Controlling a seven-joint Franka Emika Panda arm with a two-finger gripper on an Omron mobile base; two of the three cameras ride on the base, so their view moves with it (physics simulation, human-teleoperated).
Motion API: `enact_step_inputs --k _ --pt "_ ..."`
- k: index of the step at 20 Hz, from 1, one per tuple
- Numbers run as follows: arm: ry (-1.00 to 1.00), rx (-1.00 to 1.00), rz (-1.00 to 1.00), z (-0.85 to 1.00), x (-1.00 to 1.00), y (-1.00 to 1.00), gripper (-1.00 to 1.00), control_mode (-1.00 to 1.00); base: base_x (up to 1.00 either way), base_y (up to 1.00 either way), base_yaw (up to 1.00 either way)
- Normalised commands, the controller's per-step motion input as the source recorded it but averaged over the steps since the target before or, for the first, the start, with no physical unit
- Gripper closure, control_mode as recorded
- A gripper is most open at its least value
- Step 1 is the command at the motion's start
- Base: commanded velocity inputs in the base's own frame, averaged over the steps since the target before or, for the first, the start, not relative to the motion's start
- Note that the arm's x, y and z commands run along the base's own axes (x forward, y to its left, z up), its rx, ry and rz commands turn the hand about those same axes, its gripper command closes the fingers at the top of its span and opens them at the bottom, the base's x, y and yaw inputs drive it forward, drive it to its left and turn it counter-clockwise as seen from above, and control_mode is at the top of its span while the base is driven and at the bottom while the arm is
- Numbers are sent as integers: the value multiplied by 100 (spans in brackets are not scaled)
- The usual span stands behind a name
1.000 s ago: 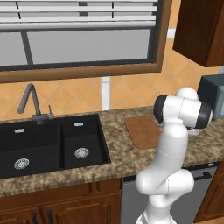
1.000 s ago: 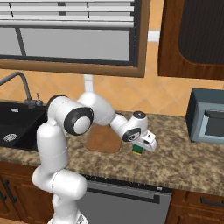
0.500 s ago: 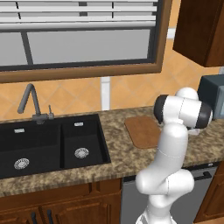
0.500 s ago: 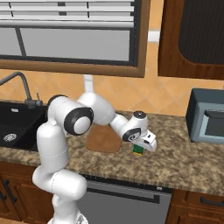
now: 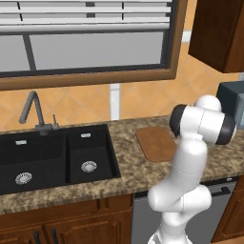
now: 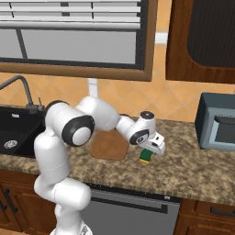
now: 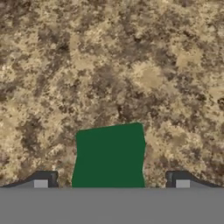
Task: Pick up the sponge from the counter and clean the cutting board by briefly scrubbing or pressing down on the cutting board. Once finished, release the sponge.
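**One sponge on granite, fingers spread either side**

One small sponge point(image 7: 109, 155) sits on the counter point(image 7: 109, 65), its dark green top facing the hand camera, and speckled brown-and-beige stone surrounds it on every side that shows. In the right base view the same sponge point(image 6: 146, 156) shows a yellow layer under the green and lies just right of the cutting board point(image 6: 109, 146), close to its edge but on the granite rather than on the wood.

The gripper point(image 7: 111, 181) hangs directly over the sponge. Its two dark fingertips point(image 7: 43, 179) stand wide apart, one on each side of the green block, with a clear strip of counter visible between each tip and the sponge (so the jaws are spread and pinch nothing). From the right base view the gripper point(image 6: 153, 146) sits just above the sponge, at the end of the white arm that reaches across the board.

Farther out, the cutting board point(image 5: 157, 143) lies flat on the counter point(image 5: 128, 167), right of the black double sink point(image 5: 52, 157) with its grey faucet point(image 5: 33, 112). A grey microwave point(image 6: 218, 121) stands at the counter's right end, beneath a dark wood cabinet point(image 6: 202, 41).
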Motion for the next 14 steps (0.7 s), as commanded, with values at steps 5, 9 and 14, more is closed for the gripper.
enact_step_inputs --k 5,9,14 --pt "-1 0 0 48 -5 21 -100 -100 0 0 0" --pt "-1 -2 0 32 -15 73 -100 -100 0 0 0" --pt "0 -3 1 46 -25 82 -100 -100 0 0 0"
